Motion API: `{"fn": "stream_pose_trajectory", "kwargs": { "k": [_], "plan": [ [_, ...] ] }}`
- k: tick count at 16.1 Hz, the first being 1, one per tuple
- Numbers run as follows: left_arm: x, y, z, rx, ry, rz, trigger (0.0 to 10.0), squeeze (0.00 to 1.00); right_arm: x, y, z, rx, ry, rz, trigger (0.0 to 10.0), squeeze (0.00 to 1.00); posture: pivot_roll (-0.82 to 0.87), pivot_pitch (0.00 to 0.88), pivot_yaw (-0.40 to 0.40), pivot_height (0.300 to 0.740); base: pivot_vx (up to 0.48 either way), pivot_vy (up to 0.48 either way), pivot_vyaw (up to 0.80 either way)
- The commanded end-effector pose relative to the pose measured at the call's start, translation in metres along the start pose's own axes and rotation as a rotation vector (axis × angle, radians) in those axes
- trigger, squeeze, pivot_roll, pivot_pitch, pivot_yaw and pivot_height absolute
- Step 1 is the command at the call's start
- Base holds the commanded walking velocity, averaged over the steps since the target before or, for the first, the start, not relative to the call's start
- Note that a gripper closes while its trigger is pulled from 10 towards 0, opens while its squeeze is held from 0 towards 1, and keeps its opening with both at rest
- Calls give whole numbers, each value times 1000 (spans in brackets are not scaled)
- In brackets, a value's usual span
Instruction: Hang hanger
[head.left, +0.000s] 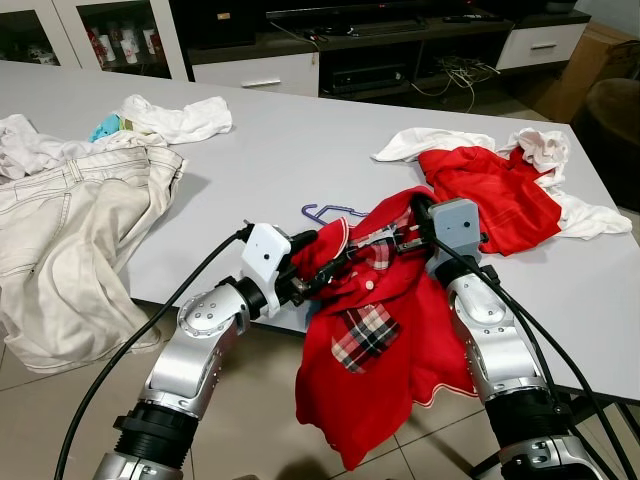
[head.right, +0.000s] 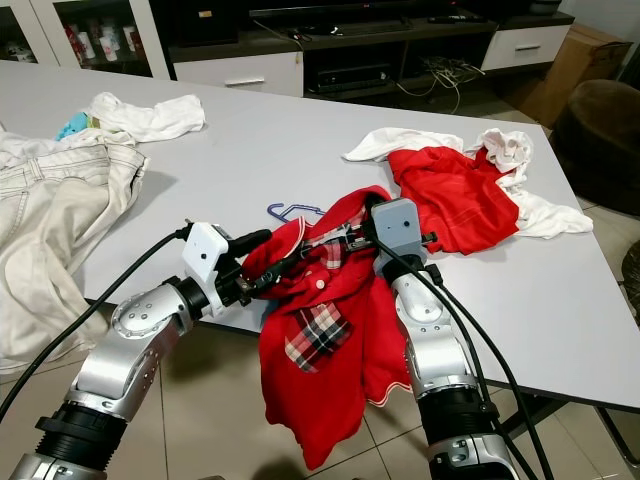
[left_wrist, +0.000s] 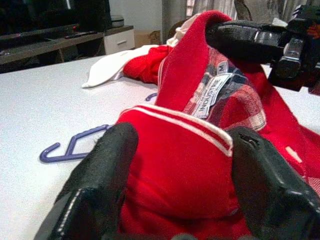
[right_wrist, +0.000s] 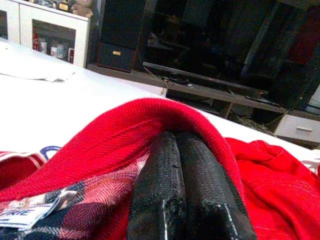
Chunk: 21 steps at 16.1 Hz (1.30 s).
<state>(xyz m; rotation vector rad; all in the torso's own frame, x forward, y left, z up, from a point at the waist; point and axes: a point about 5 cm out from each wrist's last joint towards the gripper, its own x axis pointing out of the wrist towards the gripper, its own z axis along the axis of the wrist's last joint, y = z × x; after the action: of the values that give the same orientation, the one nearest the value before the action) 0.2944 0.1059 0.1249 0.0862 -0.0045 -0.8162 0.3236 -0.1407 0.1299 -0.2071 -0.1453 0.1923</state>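
Low in the middle of the frame, both arms are at a red polo shirt (head.left: 375, 350) over the near edge of the grey bench (head.left: 300, 150), its body hanging toward the floor. The left gripper (head.left: 318, 268) has its fingers open on either side of the red collar, and the wrist view shows cloth bunched between the two pads. The right gripper (head.left: 392, 243) has its fingers pressed together and tucked under the collar fold, beside the plaid lining. With a gripper at each side, the neck seems kept open so a hanger can go in. The purple hanger (head.left: 330, 211) lies flat on the bench just behind the shirt, its hook showing and the rest partly covered. More red and white clothes (head.left: 500, 185) lie at right, pale trousers (head.left: 70, 240) at left.
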Motion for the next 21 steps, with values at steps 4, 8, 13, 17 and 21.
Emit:
{"fn": "stream_pose_trajectory", "kwargs": {
  "k": [4, 8, 13, 17, 21],
  "plan": [
    [2, 2, 3, 3, -18, -4, 0, 0, 3, -7, 12, 10, -53, -20, 0, 0, -56, 0, -5, 740, 0, 0, 0],
    [1, 4, 0, 30, 14, 13, 2157, 0, 3, -6, 12, 16, -55, -22, 0, 0, -54, 0, -4, 740, 0, 0, 0],
    [0, 3, -4, 70, 44, 1, 10000, 0, 4, -6, 12, 22, -58, -26, 0, 0, -49, 0, 0, 740, 0, 0, 0],
    [1, 3, -3, 71, 34, 1, 5647, 0, 5, -5, 13, 27, -61, -27, 0, 0, -49, 0, 2, 740, 0, 0, 0],
    [1, -1, -1, 52, 6, -34, 0, 0, 5, -5, 13, 34, -61, -25, 1725, 0, -50, 0, 4, 740, 0, 0, 0]
  ]
}}
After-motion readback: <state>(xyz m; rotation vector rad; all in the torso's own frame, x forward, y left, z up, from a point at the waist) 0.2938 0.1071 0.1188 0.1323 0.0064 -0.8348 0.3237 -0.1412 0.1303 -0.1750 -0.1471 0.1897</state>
